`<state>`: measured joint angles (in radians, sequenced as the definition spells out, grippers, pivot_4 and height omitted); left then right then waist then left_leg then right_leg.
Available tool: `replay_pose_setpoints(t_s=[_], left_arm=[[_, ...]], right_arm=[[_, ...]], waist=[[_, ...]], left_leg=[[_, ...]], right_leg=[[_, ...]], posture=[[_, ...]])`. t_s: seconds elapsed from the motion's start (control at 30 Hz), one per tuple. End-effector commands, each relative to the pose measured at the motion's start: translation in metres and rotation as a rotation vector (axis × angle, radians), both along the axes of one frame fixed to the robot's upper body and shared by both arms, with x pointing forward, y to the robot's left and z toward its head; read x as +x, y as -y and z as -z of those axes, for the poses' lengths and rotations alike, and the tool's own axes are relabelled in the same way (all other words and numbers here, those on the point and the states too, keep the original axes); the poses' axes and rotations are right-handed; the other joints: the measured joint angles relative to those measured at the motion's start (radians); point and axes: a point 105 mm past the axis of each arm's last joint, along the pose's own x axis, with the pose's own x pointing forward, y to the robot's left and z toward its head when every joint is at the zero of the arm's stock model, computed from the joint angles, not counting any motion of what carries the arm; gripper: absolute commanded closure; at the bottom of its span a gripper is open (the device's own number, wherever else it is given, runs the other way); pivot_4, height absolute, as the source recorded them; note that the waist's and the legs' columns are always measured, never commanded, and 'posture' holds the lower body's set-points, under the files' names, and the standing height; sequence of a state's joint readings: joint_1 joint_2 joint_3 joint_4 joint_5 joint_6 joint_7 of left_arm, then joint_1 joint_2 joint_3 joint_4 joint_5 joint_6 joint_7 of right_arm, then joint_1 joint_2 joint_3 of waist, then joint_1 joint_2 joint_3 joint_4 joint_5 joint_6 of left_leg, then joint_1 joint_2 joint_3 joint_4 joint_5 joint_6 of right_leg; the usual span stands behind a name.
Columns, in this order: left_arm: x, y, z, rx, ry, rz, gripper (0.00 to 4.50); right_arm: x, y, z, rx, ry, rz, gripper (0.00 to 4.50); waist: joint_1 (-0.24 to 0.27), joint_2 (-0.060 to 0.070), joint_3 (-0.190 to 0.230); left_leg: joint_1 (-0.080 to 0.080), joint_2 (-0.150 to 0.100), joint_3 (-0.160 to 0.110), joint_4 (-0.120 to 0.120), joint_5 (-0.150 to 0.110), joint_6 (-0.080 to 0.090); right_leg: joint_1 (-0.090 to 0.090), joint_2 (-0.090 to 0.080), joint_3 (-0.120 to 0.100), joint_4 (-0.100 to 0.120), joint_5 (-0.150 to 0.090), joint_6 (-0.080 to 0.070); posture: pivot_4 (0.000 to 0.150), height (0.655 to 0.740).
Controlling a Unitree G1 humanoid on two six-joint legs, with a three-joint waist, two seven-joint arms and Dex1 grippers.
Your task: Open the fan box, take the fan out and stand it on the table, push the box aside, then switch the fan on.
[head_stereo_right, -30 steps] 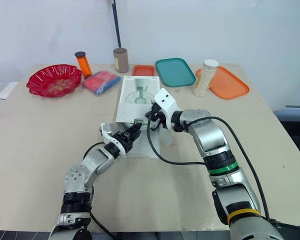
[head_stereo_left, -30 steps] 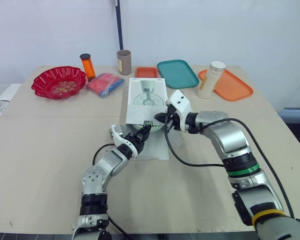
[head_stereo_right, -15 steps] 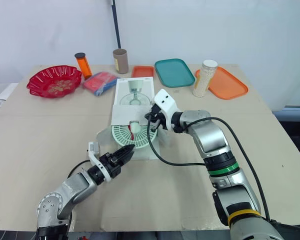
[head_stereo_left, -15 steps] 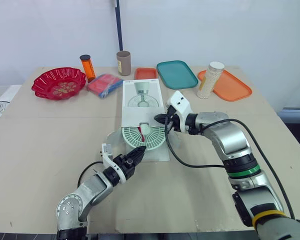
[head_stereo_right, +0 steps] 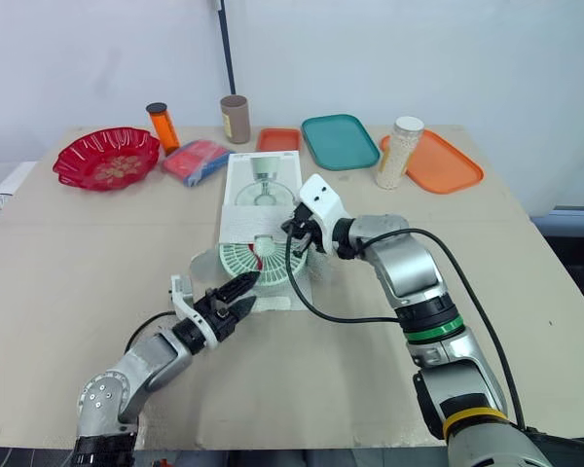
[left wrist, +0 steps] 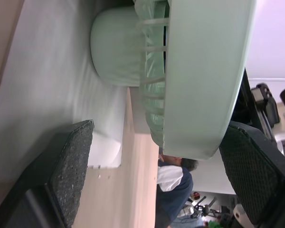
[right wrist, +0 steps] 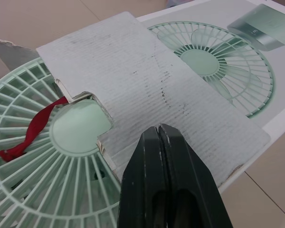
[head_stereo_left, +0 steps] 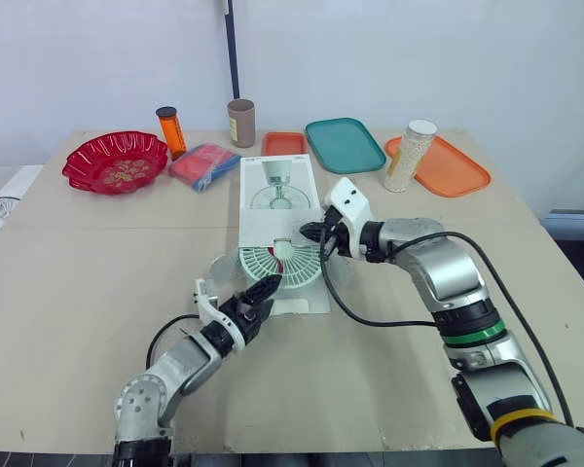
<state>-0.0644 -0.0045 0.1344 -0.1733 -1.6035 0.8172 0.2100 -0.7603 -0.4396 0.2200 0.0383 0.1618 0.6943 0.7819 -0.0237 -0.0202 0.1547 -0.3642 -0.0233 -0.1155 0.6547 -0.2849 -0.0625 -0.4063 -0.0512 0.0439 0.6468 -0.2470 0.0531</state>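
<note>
The fan box (head_stereo_left: 278, 187) lay flat on the tabletop (head_stereo_left: 97, 253) with its near end open, and the pale green fan (head_stereo_left: 278, 264) lay face up, part way out of that opening, its grille bare and its far edge under the cardboard. The right pincer (head_stereo_left: 313, 233) was closed finger against finger at the edge of the box flap (right wrist: 147, 90), probably to hold the flap and box steady while the fan was drawn out. Whether cardboard sat between the fingers could not be told. The left pincer (head_stereo_left: 265, 293) hung just beside the fan's near rim, spread wide and holding nothing, apparently lined up to take that rim. The left wrist view made this plain: both pads (left wrist: 71, 161) stood well apart, with the thick rim between and beyond them, untouched. The right wrist view added a red ribbon (right wrist: 31, 130) trailing from the grille's hub.
</note>
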Motion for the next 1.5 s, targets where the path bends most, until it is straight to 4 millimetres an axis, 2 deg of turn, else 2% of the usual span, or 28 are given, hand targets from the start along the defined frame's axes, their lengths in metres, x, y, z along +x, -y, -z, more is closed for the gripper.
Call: replay_pose_setpoints(t_s=[0.03, 0.23, 0.63, 0.67, 0.7, 0.83, 0.9, 1.23, 1.43, 1.5], left_arm=[[0.004, -0.005, -0.017, -0.081, 0.059, -0.025, 0.27], [0.013, -0.007, -0.017, -0.061, 0.071, -0.03, 0.27], [0.022, 0.009, -0.011, -0.041, 0.048, -0.012, 0.27], [0.021, 0.009, -0.011, -0.041, 0.048, -0.011, 0.8], [0.019, 0.008, -0.01, -0.043, 0.046, -0.013, 0.91], [0.012, 0.0, -0.009, -0.044, 0.04, -0.025, 2.3], [0.007, -0.006, -0.008, -0.04, 0.036, -0.04, 2.86], [-0.026, -0.024, -0.002, 0.001, 0.017, -0.015, 2.88], [-0.048, -0.022, 0.008, 0.06, -0.007, 0.064, 2.88], [-0.047, -0.021, 0.008, 0.064, -0.007, 0.061, 1.86]], right_arm=[[-0.002, -0.002, -0.008, 0.01, 0.031, -0.011, 4.5], [-0.002, -0.001, -0.008, 0.006, 0.032, -0.008, 4.5], [-0.001, -0.004, -0.008, 0.004, 0.042, -0.016, 4.5], [-0.001, -0.004, -0.008, 0.004, 0.042, -0.015, 4.5], [-0.001, -0.004, -0.008, 0.004, 0.043, -0.014, 4.5], [-0.001, -0.005, -0.008, 0.005, 0.041, -0.022, 4.5], [-0.001, -0.005, -0.007, 0.005, 0.041, -0.023, 4.5], [0.0, -0.01, -0.007, 0.008, 0.042, -0.039, 4.5], [0.003, -0.011, -0.009, 0.011, 0.047, -0.044, 4.5], [0.003, -0.011, -0.008, 0.011, 0.047, -0.043, 4.5]], waist=[[0.0, 0.0, 0.0], [0.0, 0.0, 0.0], [0.0, 0.0, 0.0], [0.0, 0.0, 0.0], [0.0, 0.0, 0.0], [0.0, 0.0, 0.0], [-0.001, 0.0, 0.0], [-0.002, 0.0, 0.0], [0.0, 0.0, 0.0], [0.0, 0.0, 0.0]], left_leg=[[0.0, 0.0, 0.0, 0.0, 0.0, 0.0], [-0.001, 0.0, 0.0, 0.0, 0.0, 0.0], [-0.001, 0.0, 0.0, 0.0, 0.0, 0.0], [-0.001, 0.0, 0.0, 0.0, 0.0, 0.0], [-0.001, 0.0, 0.0, 0.0, 0.0, 0.0], [-0.001, 0.0, 0.0, 0.0, 0.0, 0.0], [-0.001, 0.0, 0.0, 0.0, 0.0, 0.0], [-0.001, 0.001, 0.0, 0.0, 0.0, 0.0], [0.0, 0.001, 0.0, 0.0, -0.003, 0.005], [0.0, 0.001, 0.0, 0.0, -0.003, 0.005]], right_leg=[[0.0, 0.0, 0.0, 0.0, 0.0, 0.0], [-0.001, 0.0, 0.0, 0.0, 0.0, 0.0], [-0.001, 0.0, 0.0, 0.0, 0.0, 0.0], [-0.001, 0.0, 0.0, 0.0, 0.0, 0.0], [-0.001, 0.0, 0.0, 0.0, 0.0, 0.0], [-0.001, 0.0, 0.0, 0.0, 0.0, 0.0], [-0.001, 0.0, 0.0, 0.0, 0.0, 0.0], [-0.001, 0.0, 0.0, 0.0, 0.0, 0.0], [0.0, 0.0, 0.0, 0.0, 0.0, 0.0], [0.0, 0.0, 0.0, 0.0, 0.0, 0.0]], posture=[[0.15, 0.74], [0.15, 0.74], [0.15, 0.74], [0.15, 0.74], [0.15, 0.74], [0.15, 0.74], [0.15, 0.74], [0.15, 0.74], [0.15, 0.74], [0.15, 0.74]])
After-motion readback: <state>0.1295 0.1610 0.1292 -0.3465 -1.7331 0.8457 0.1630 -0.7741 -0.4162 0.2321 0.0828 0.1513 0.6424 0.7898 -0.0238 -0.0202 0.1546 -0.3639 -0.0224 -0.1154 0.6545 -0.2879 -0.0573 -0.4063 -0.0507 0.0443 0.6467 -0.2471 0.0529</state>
